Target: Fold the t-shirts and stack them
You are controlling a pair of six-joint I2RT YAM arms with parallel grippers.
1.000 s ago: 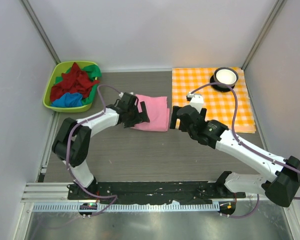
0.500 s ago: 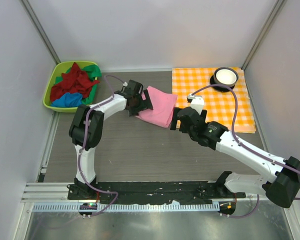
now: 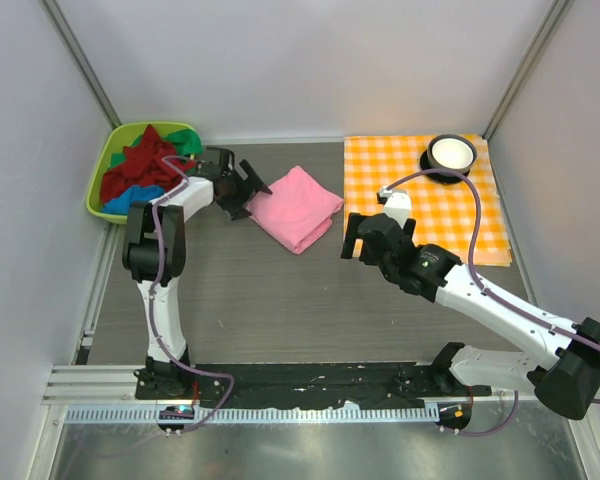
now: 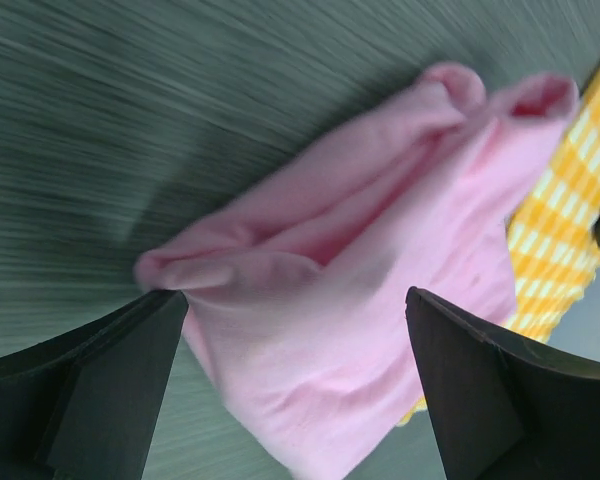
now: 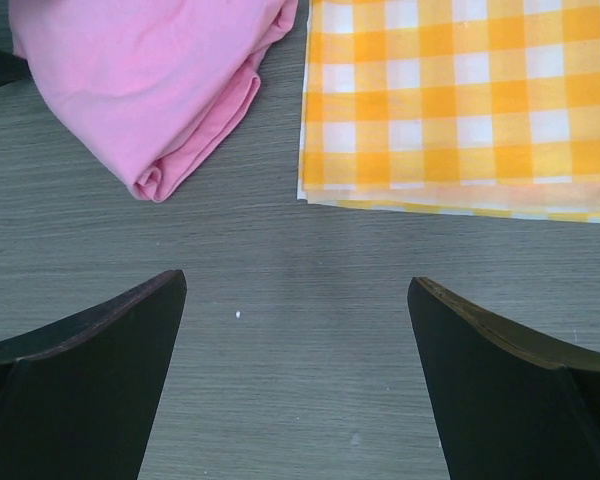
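A light pink t-shirt (image 3: 295, 207) lies folded and turned at an angle on the dark table, also in the left wrist view (image 4: 380, 290) and the right wrist view (image 5: 140, 80). My left gripper (image 3: 242, 190) stands open just left of it, its jaws (image 4: 295, 400) wide above the shirt's near edge, gripping nothing. To the shirt's right my right gripper (image 3: 354, 236) is open over bare table (image 5: 295, 390). Dark red (image 3: 140, 165), green (image 3: 185, 138) and blue (image 3: 120, 197) t-shirts lie crumpled in the green basket (image 3: 97, 190).
An orange-and-white checked cloth (image 3: 430, 205) covers the back right of the table, its edge close to the pink shirt (image 5: 460, 100). A white bowl on a dark base (image 3: 451, 153) stands on its far side. Grey walls close in left, right and back.
The left gripper has swung left and back, off the pink shirt's left edge toward the basket. The shirt has turned and shifted slightly toward the back. The right arm barely moved.
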